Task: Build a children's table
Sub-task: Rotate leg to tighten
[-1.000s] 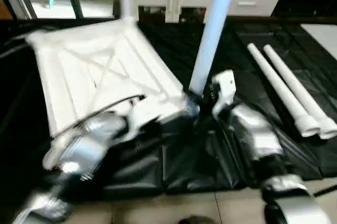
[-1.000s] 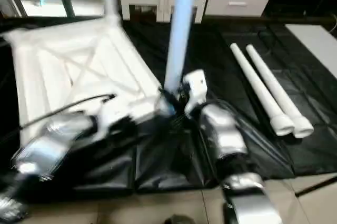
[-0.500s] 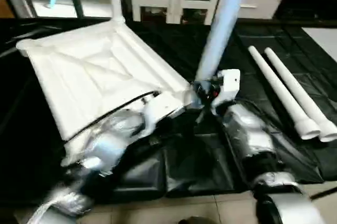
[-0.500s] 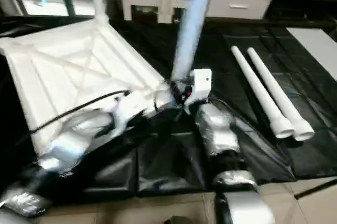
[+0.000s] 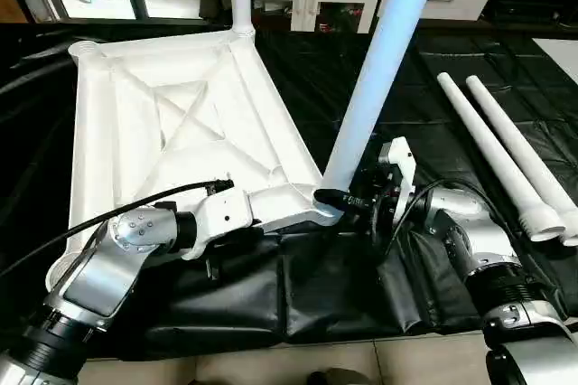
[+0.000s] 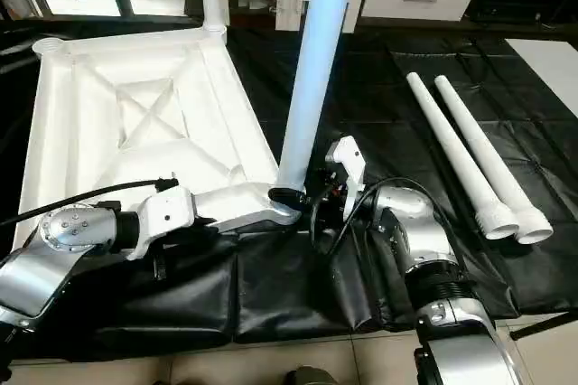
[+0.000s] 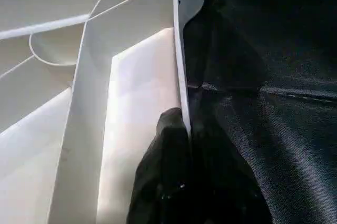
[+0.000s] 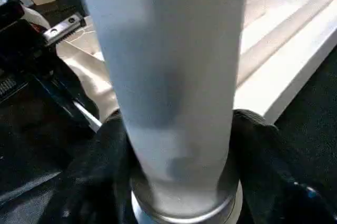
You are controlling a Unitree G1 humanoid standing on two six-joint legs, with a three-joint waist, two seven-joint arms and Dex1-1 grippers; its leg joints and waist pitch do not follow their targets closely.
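Tabletop (image 5: pixel 172 123) swung flatter, left fingers (image 7: pixel 168 182) clenched on its rim, right fingers (image 8: pixel 100 171) grasping the upright leg's (image 5: pixel 379 60) base.

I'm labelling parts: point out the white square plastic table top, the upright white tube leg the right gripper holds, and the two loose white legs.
White square plastic table top (image 5: pixel 172 123), left eye view, ribbed underside.
Upright white tube leg (image 5: pixel 379 69), left eye view, mid-shaft.
Two loose white legs (image 6: pixel 465 164), right eye view, one leg's shaft.

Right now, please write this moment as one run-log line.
left gripper: shut on tabletop rim | right gripper: around upright leg | two legs: on mat
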